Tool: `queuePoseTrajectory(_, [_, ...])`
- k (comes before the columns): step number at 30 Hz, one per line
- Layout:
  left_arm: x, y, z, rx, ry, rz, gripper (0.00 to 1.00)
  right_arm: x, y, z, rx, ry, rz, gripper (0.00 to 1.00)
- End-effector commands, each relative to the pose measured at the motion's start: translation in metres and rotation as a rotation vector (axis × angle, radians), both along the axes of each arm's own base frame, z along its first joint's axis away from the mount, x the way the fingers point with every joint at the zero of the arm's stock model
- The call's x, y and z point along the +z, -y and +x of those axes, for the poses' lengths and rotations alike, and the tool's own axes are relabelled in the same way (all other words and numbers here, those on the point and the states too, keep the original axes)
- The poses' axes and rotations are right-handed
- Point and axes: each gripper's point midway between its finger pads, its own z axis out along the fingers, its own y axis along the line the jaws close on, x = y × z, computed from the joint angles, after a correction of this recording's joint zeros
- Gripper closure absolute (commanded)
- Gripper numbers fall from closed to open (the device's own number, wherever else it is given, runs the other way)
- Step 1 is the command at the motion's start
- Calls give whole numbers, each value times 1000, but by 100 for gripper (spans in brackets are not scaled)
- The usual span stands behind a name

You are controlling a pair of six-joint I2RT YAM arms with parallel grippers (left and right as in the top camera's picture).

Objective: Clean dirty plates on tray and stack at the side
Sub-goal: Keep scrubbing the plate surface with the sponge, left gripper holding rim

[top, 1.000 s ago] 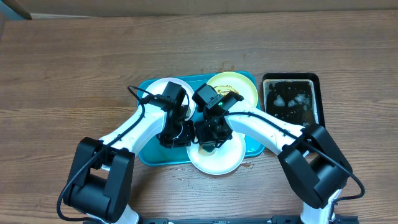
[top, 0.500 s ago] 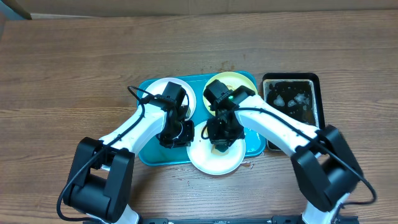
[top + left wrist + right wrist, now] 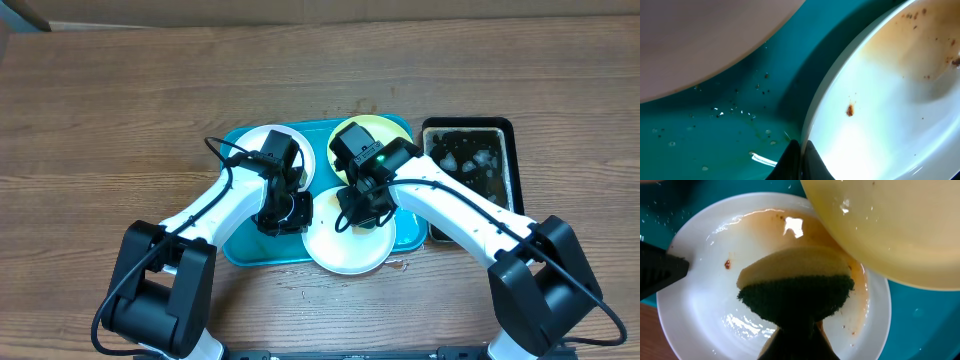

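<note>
The turquoise tray (image 3: 237,245) holds a white plate (image 3: 256,144) at the back left and a pale yellow-green plate (image 3: 378,131) at the back right. A second white plate (image 3: 345,257) with brown sauce smears lies across the tray's front edge. My left gripper (image 3: 296,213) is shut on that plate's left rim, which the left wrist view shows (image 3: 801,154). My right gripper (image 3: 362,214) is shut on a yellow-and-green sponge (image 3: 790,267) and holds it on the smeared plate (image 3: 705,300). The yellow-green plate (image 3: 890,230) overhangs the smeared plate's far right side.
A narrow black tray (image 3: 506,170) with wet, dark contents stands right of the turquoise tray. Water drops and crumbs lie on the tray floor (image 3: 715,125). Wooden table surrounds everything. Both arms reach close together over the tray's middle.
My right gripper has moved to the right and back across the smeared plate with the sponge. The left gripper has kept its grip on the plate rim.
</note>
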Motion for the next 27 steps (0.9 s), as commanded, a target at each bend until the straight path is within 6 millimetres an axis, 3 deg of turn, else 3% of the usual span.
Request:
queuePoseTrajectory(1, [0,1,1,13,-8,2,96,-4,3,2,15,38,-5,96])
queuePoseTrajectory(8, [0,0,-1,13,-15,5,96,-33,9,8,71,114,-17,96])
queuePoseTrajectory(14, [0,0,-1,13,-16,5,96,-41,14,15,156,181,-52,96])
queuePoseTrajectory(20, [0,0,-1,14,-16,4,96,-30,-37,-30,342,-4,273,96])
queuePoseTrajectory(22, [0,0,-1,13,-16,4,96,-25,-45,-35,352,-29,334,82])
queuePoseTrajectory(23, [0,0,-1,14,-16,4,96,-25,-46,-35,353,-25,336,76])
queuePoseTrajectory(25, [0,0,-1,13,-16,4,96,-28,-40,-26,338,11,288,77])
queuePoseTrajectory(27, [0,0,-1,13,-16,4,96,-36,-17,-4,220,83,139,88])
